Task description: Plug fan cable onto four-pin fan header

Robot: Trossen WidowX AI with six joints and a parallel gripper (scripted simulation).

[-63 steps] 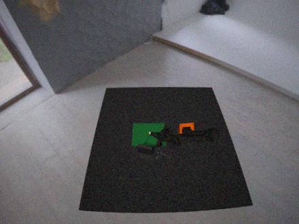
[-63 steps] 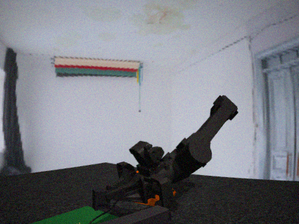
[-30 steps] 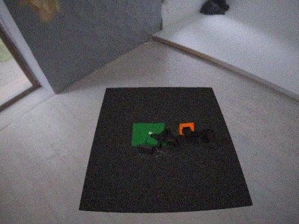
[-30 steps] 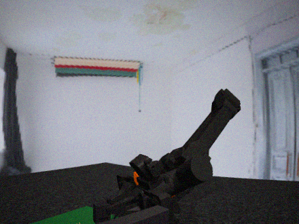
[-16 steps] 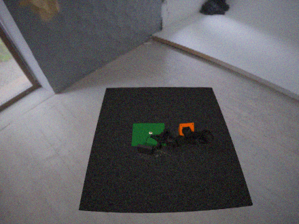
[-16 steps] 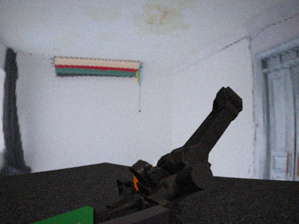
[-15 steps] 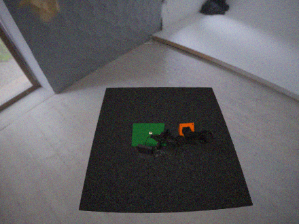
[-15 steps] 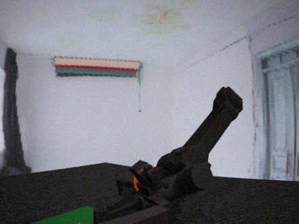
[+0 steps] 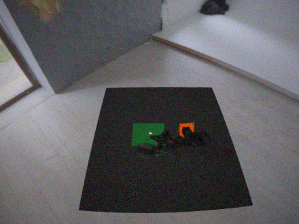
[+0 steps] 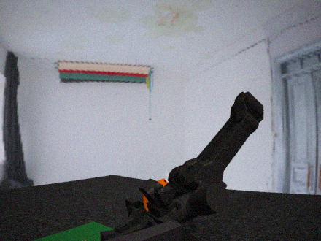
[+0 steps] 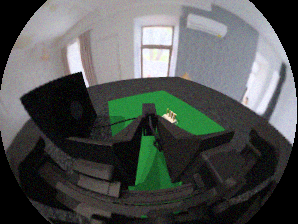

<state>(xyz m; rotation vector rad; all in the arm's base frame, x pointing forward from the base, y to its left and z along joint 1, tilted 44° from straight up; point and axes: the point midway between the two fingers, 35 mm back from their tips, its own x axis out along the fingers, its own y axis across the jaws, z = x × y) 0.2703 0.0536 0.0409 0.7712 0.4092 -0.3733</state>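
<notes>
The green board (image 9: 139, 130) (image 10: 85, 231) (image 11: 130, 100) lies flat. The pale four-pin fan header (image 9: 150, 133) (image 11: 170, 117) stands on it, its pins bare. My gripper (image 9: 151, 137) (image 11: 149, 118) is shut on the fan's black plug (image 11: 149, 108). The plug is above the board, just left of the header in the wrist view and close beside it, not on its pins. Its height over the board is hard to tell. The thin cable (image 11: 120, 121) runs from the plug to the dark fan (image 9: 145, 148) (image 11: 62, 107) at the board's near edge in the top view.
An orange piece (image 9: 181, 129) (image 10: 162, 181) sits by the arm's base, right of the board in the top view. Everything lies on a dark mat (image 9: 163, 183) (image 10: 47, 204). The fan stands up close to the fingers on the left in the wrist view.
</notes>
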